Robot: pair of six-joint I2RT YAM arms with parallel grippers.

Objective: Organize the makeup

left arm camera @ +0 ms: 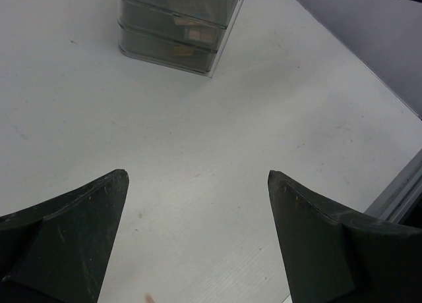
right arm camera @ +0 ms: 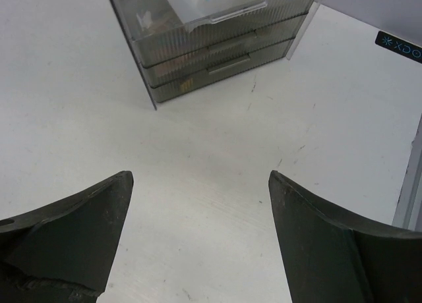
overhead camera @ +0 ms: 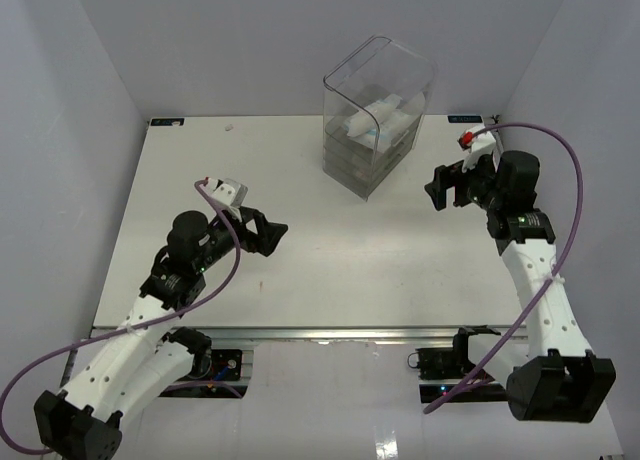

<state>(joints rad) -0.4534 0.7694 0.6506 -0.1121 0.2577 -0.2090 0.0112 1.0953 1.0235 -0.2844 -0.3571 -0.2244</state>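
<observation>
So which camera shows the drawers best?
The right wrist view: the three drawers face it, handles showing. The top view looks down on the clear box, white packets inside, drawers hardly visible. The left wrist view catches only part of them, cropped.

The table (overhead camera: 330, 280) is white. At twelve o'clock on it, the drawer box (overhead camera: 352, 170) is see-through grey, with thin stripes on its drawer fronts. The packets (overhead camera: 385, 120) in its top are white and light blue. The robot arms (overhead camera: 545, 300) are white and black, with purple cables (overhead camera: 578, 180). The left gripper (overhead camera: 270, 230) and right gripper (overhead camera: 440, 185) are black.
</observation>
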